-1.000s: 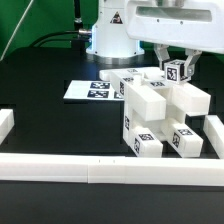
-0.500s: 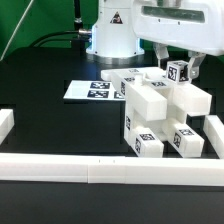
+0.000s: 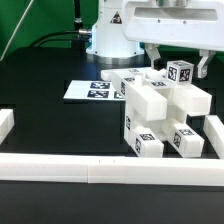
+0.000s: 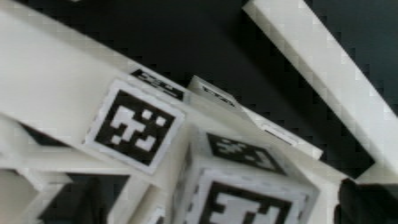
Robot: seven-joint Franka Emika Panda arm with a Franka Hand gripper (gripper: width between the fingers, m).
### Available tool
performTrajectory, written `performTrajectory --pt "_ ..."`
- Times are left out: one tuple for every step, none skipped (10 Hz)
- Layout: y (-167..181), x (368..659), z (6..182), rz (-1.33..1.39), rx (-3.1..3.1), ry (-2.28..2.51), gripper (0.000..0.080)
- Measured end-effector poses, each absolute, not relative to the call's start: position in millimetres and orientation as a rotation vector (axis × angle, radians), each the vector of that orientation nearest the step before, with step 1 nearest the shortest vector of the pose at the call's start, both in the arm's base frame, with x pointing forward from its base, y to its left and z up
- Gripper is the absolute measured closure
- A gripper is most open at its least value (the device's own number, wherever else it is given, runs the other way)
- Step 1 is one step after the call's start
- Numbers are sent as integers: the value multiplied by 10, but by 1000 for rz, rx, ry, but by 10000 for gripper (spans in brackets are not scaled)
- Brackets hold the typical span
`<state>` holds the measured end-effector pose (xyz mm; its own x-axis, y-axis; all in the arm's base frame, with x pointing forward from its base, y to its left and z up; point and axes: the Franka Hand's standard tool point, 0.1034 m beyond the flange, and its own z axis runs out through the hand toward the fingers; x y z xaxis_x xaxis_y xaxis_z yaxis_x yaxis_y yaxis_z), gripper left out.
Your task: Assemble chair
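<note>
1. The gripper's fingers now stand apart, letting go of the top tagged piece [image 3: 180, 73].
2. The chair [image 3: 158, 112] sits against the border bar [image 3: 214, 134] at the exterior view's right, probably for bracing.

Crops the chunky matte white plastic chair [image 4: 54, 90] at wrist-view edges, blurred; hides the flat white marker board [image 3: 85, 90] end behind it.

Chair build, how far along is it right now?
Done: several blocky parts stand joined as the chair. In hand: the hand hovers over the top tagged piece, apparently open. Left: white parts behind it look unattached.
</note>
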<state>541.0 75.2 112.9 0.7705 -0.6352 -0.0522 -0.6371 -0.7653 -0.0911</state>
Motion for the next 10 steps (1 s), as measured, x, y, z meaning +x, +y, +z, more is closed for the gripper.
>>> performTrajectory --pt "752 5412 1131 24 -2885 949 151" --pt "754 5427 1143 12 -2926 808 151" --pt "754 5430 1145 3 -2960 669 151" --pt "756 5426 1140 -2 -2983 577 151" --pt "772 5422 1138 -5 -3001 494 151" --pt "781 5419 1137 -8 -3021 415 151" --pt "786 5415 1135 -13 -3047 311 151" --pt "796 5413 1134 -15 -3062 244 151" --pt "804 5410 1134 -20 -3087 104 151" --pt "819 5407 1132 -22 -3099 1 151"
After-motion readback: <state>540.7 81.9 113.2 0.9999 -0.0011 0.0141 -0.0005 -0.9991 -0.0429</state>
